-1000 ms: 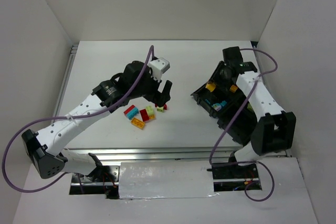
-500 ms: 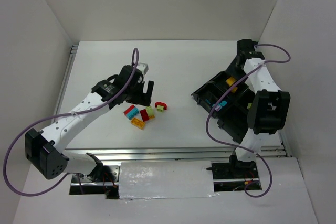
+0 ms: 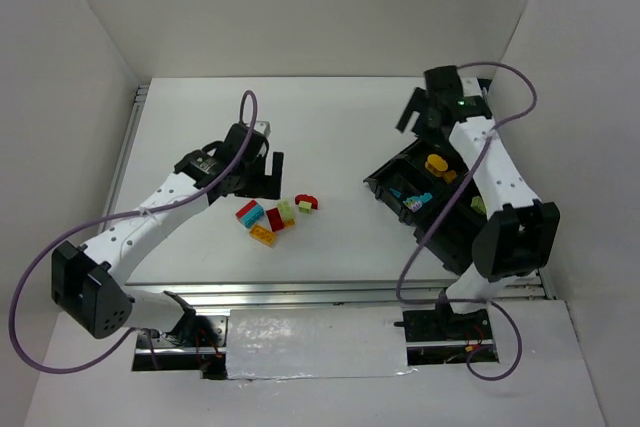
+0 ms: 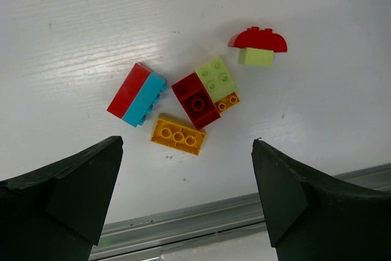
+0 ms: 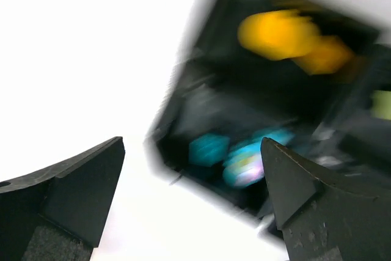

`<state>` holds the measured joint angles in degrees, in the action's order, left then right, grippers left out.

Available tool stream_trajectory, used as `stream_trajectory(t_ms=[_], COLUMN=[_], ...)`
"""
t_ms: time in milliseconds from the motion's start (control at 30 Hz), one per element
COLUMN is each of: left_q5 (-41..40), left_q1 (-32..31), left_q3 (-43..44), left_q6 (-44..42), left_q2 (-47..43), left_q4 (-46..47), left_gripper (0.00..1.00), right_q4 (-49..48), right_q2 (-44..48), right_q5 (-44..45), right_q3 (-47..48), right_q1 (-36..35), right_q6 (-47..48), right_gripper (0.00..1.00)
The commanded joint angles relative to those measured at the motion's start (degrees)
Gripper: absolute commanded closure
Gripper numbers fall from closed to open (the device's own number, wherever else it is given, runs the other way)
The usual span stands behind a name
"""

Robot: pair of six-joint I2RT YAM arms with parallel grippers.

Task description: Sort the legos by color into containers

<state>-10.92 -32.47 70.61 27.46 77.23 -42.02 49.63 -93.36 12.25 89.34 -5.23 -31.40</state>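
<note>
The left end effector (image 3: pixel 262 173) hangs over the bench (image 3: pixel 340 137) with its jaws wide and nothing between them. In its wrist view the two dark fingers (image 4: pixel 61 203) frame a loose cluster of legos lying just ahead of the tips.

- **Red-and-cyan brick** (image 4: pixel 137 94): nearest the left finger, lying on its side. Its long axis runs diagonally, away from that finger.
- **Yellow brick** (image 4: pixel 178 134): closest to the gap between the fingers, hollow underside up. Its long axis lies nearly across the gap, slightly tilted.
- **Dark red brick** (image 4: pixel 195 100): touches the yellow brick's far side.
- **Lime brick** (image 4: pixel 215 78): studs up, pressed against the dark red brick, with a small orange piece (image 4: pixel 227 101) beside them.
- **Red arch** (image 4: pixel 258 39): farther ahead, toward the right finger and apart from the cluster. Its curve points away from the end effector and its flat edge sits against a lime block (image 4: pixel 255 57).

The right end effector (image 3: pixel 420 113) is also spread wide and holds nothing. It hovers at the far corner of the tray (image 3: pixel 385 175), which sits cornerwise on the bench. Its wrist view is blurred. The tray lies ahead, more toward the right finger. Yellow pieces (image 5: pixel 278 33) sit in a farther compartment and cyan ones (image 5: pixel 211 149) in a nearer one.
</note>
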Motion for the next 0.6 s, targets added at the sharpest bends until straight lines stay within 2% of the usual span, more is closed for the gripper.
stream_trajectory(t_ms=[0, 167, 233, 300, 467, 567], left_q5=[-2.97, -4.81, -4.81, -4.81, -9.63, -7.73], left_q1=[2.14, 5.74, 6.97, 9.17, 11.81, 13.13], left_q3=[1.63, 3.66, 2.87, 0.69, -5.38, -8.63], left_q6=[5.04, 9.0, 11.2, 14.27, 20.07, 18.69], left_q2=[1.95, 4.86, 4.6, 3.11, -3.82, -8.3], left_q4=[-0.6, -4.29, -4.65, -5.09, -6.76, -4.83], left_gripper=[0.0, 0.0, 0.01, 0.0, 0.0, 0.0], right_q4=[1.79, -6.81, -10.06, -10.08, -6.21, -6.12], right_q2=[7.57, 15.3, 15.67, 13.31, 2.25, -4.6], right_q5=[-0.02, -3.98, -4.78, -5.92, 2.59, 6.45], right_q3=[3.21, -6.88, -11.18, -12.17, -8.75, -6.29], right_q1=[-12.59, -23.84, -28.24, -31.48, -38.61, -41.69], right_q6=[1.08, -2.96, -4.01, -4.37, -9.03, -11.05], right_gripper=[0.0, 0.0, 0.0, 0.0, 0.0, 0.0])
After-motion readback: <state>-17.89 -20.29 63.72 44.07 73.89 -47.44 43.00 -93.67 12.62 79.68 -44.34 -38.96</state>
